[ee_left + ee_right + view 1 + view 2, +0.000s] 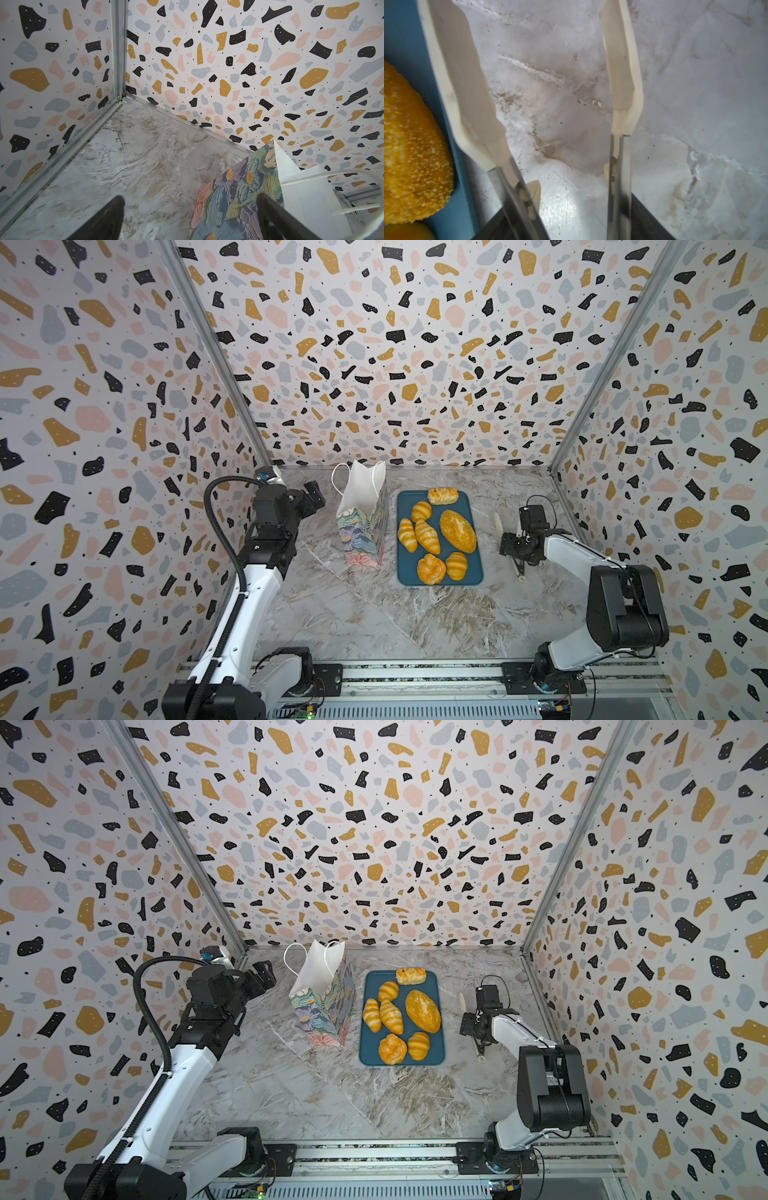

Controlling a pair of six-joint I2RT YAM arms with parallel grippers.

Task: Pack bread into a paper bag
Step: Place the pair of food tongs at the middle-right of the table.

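Several golden pieces of bread lie on a dark-teal tray [473, 572]: striped rolls [427, 536], round buns [431, 569], a seeded oval loaf [457, 531] and a crumb-topped piece [442, 495]. The paper bag [363, 522] stands upright and open just left of the tray. Its floral side [239, 197] shows in the left wrist view. My left gripper [313, 493] hangs open left of the bag, holding nothing. My right gripper [517, 547] is right of the tray, shut on metal tongs [620, 166]. Their cream tips [456, 62] are spread apart beside the loaf [411, 145].
Patterned walls enclose the marble table [374, 614] on three sides, with metal corner posts [232, 377]. The left arm is close to the back left corner. A rail [415, 676] runs along the front edge. The tray's rim [402, 31] lies under one tong tip.
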